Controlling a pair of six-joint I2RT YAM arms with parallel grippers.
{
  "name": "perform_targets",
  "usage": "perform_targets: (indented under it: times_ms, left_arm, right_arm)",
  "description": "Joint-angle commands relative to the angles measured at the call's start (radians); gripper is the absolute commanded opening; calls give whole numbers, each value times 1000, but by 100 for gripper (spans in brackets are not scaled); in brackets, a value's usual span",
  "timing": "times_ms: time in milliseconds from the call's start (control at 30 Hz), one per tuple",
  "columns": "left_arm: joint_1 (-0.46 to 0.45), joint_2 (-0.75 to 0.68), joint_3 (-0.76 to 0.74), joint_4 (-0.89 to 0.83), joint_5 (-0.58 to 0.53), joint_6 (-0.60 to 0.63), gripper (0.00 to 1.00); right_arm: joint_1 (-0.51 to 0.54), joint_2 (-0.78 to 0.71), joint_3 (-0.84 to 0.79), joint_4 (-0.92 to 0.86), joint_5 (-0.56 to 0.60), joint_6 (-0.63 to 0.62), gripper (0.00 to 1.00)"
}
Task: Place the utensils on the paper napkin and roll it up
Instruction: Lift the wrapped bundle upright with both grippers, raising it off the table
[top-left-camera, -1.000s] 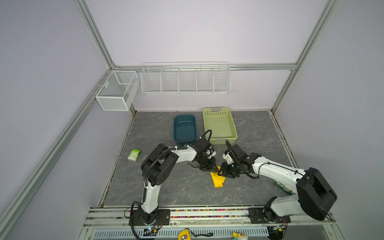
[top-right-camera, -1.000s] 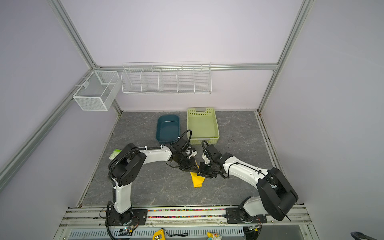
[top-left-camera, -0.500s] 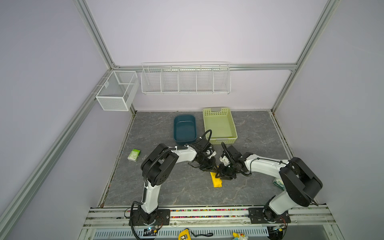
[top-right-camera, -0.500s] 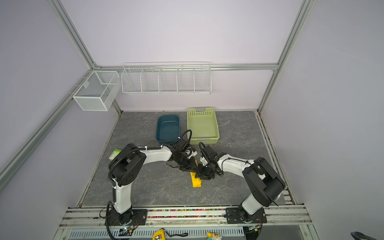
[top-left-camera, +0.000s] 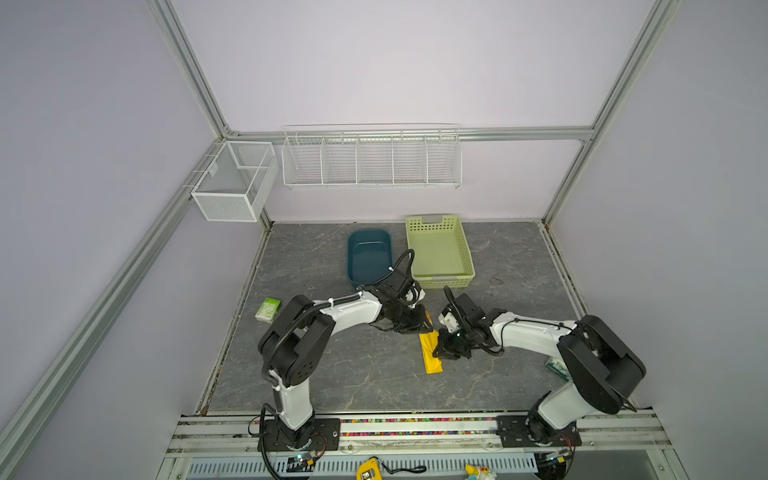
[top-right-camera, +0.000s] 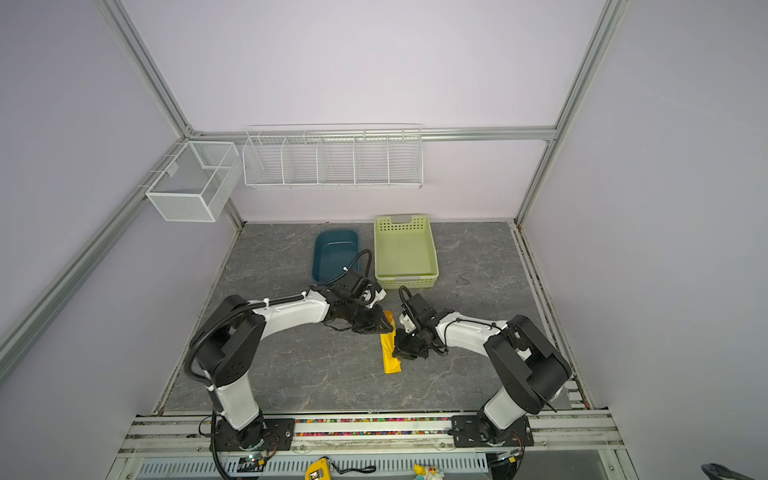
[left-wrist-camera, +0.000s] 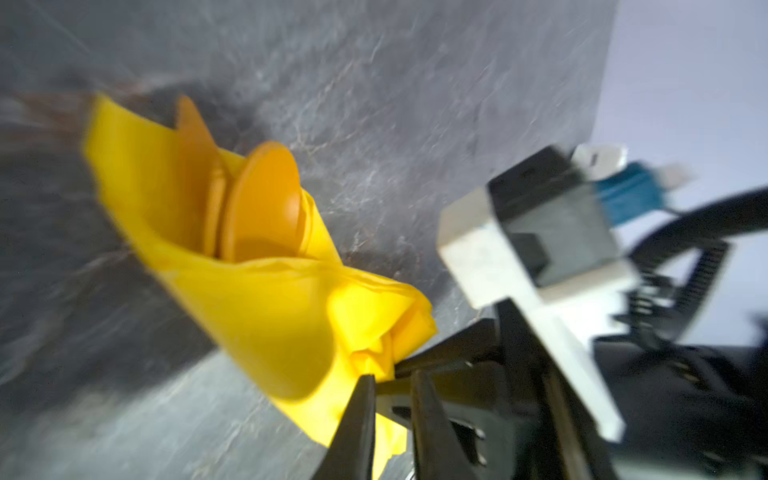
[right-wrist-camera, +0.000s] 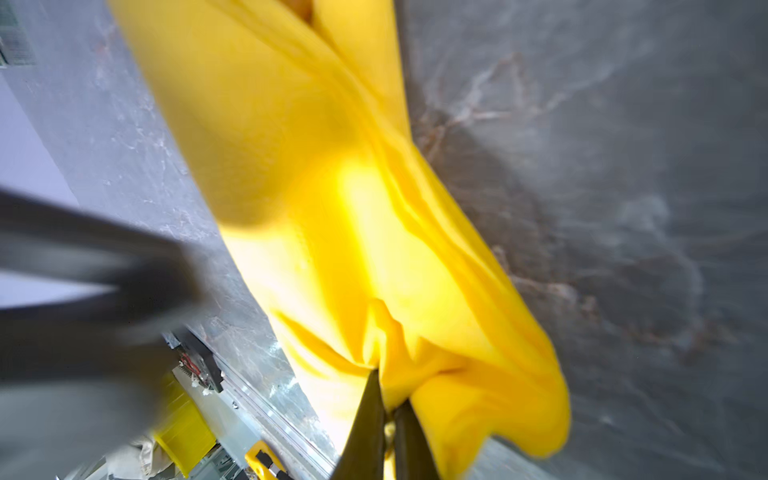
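Right claw (right-wrist-camera: 384, 401) has just been closed tight on a fold of the thin bright yellow paper napkin (top-left-camera: 430, 354), wrapped round the orange-brown utensils (left-wrist-camera: 262, 208) on the grey table (top-left-camera: 332, 374), the left claw (left-wrist-camera: 390, 376) just beside, holding nothing; roll judged nearly done.

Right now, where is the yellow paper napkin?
In both top views the rolled yellow napkin lies mid-table, in front of the green basket, pinched by the right fingers.

Top views evenly lit, sharp, edges bowed; wrist views motion-blurred, glare on paper napkin (right-wrist-camera: 353, 232).
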Motion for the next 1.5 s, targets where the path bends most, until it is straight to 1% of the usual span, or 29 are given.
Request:
perform_targets:
  times_ms: [0, 67, 233, 500, 567, 667, 833, 933, 1067, 1167, 1233, 1333, 1467]
  left_arm:
    - [20, -111, -76, 106, -59, -48, 20]
    - [30, -171, -147, 181, -67, -87, 24]
    - [41, -246, -268, 326, -34, -150, 39]
    - [41, -262, -369, 529, 9, -244, 42]
    - [41, -286, -382, 550, -8, -249, 42]
    - [41, -339, -383, 546, -29, -220, 43]
    - [40, -454, -363, 559, -32, -172, 45]
    - [38, -541, -349, 545, -44, -115, 49]
    - [34, -622, -305, 472, -65, -22, 55]
    - [29, -633, -256, 432, -60, 17, 56]
    - [27, -621, -224, 426, -42, 20, 56]
    - [10, -601, -180, 426, -3, 25, 56]
    - [-26, -590, -139, 393, -14, 69, 54]
  right_arm:
    - [-3, -46, -35, 10, 63, 16, 7]
    - [-2, -81, -38, 25, 57, 12, 7]
    - [-4, -145, -39, 56, 26, 15, 7]
    - [-3, -235, -27, 71, 35, 12, 7]
    - [-4, -265, -24, 71, 45, 3, 7]
    - [-4, -329, -13, 63, 58, -19, 7]
    - [-5, -442, 40, 29, 68, -76, 7]
    - [-4, -517, 80, 10, 76, -105, 7]
    - [-4, -593, 128, -2, 68, -149, 7]
    - [-2, -624, 159, -9, 44, -183, 7]
    - [-2, -636, 159, -10, 31, -197, 7]
    - [-1, -642, 207, -22, 21, -211, 7]
    - [4, -646, 221, -24, 4, -224, 7]
